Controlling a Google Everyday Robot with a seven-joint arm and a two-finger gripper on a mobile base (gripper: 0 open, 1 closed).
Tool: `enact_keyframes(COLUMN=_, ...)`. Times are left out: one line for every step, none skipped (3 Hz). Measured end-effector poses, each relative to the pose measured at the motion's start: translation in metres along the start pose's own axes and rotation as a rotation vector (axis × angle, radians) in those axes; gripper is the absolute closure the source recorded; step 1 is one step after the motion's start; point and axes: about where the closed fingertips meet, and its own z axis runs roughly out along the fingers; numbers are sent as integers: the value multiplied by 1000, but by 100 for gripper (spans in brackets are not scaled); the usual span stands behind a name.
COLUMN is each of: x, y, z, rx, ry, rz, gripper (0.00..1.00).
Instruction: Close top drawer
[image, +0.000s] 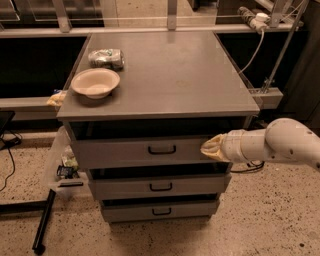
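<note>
The top drawer (125, 150) is a wide grey metal drawer with a small black loop handle (161, 149) at its centre. It stands only slightly out from the cabinet, with a dark gap above its front. My gripper (210, 147) comes in from the right on a white arm and presses against the right end of the drawer front.
The grey cabinet top (165, 75) carries a beige bowl (95, 82) and a crumpled packet (106, 57) at its back left. Two lower grey drawers (160, 187) sit beneath. A plastic bin (62, 162) and a black stand leg (42, 225) lie on the floor at left.
</note>
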Motion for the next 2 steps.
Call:
enact_keyframes(x=-17, y=32, z=-33, rx=-85, ry=15, rz=28, gripper=100)
enact_keyframes(x=-53, y=63, z=-81, rx=-151, ry=15, rz=47, gripper=100)
